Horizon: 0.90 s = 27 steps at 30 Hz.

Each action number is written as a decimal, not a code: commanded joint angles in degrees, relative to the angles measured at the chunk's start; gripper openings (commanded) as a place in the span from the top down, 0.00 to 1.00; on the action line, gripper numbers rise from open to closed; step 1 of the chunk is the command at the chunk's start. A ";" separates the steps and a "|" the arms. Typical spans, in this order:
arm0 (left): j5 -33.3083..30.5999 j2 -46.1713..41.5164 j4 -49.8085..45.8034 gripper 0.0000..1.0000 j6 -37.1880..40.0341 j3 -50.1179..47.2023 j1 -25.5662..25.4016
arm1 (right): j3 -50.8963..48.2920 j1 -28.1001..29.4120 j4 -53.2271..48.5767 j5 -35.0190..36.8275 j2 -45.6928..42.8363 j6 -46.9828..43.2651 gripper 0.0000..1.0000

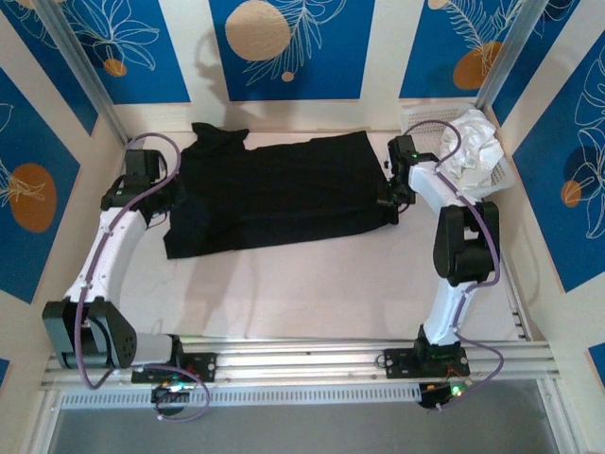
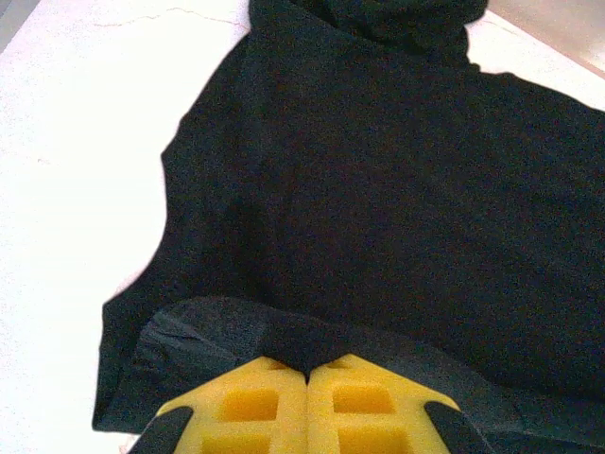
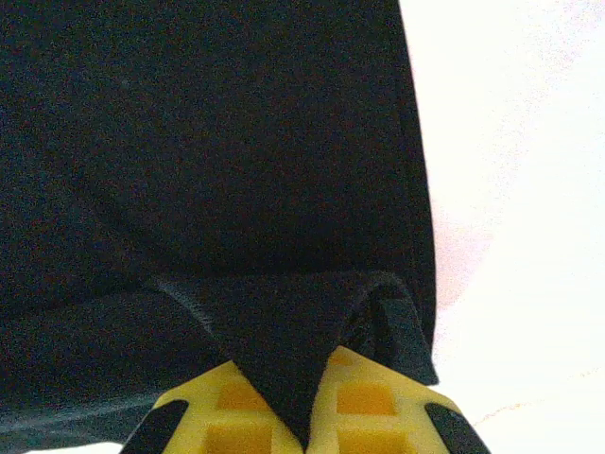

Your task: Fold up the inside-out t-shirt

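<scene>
The inside-out t-shirt [image 1: 274,189] is black and lies spread across the back half of the white table [image 1: 312,303]. My left gripper [image 1: 170,200] sits at the shirt's left edge. In the left wrist view its yellow fingers [image 2: 255,402] are shut, pinching a raised fold of the shirt [image 2: 378,189] at the left gripper's tips [image 2: 305,357]. My right gripper [image 1: 392,197] sits at the shirt's right edge. In the right wrist view the right gripper [image 3: 285,356] is shut on a wedge of the black cloth [image 3: 217,142], with the hem curled up beside it.
A white basket [image 1: 501,175] holding a crumpled white cloth [image 1: 473,147] stands at the back right, just beyond the right arm. Blue patterned walls enclose the table on three sides. Bare white table lies between the shirt and the arm bases.
</scene>
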 commanded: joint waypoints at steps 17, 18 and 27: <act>-5.90 31.63 10.42 0.65 0.24 19.57 3.20 | 20.97 0.60 -4.47 5.62 14.02 -5.01 0.60; -6.17 30.66 10.25 0.60 0.33 18.49 3.61 | 18.32 1.16 -3.97 6.45 11.91 -5.04 0.60; 5.05 10.00 26.34 0.34 -8.07 -12.53 2.17 | 2.96 5.04 3.70 7.99 5.81 -5.82 0.58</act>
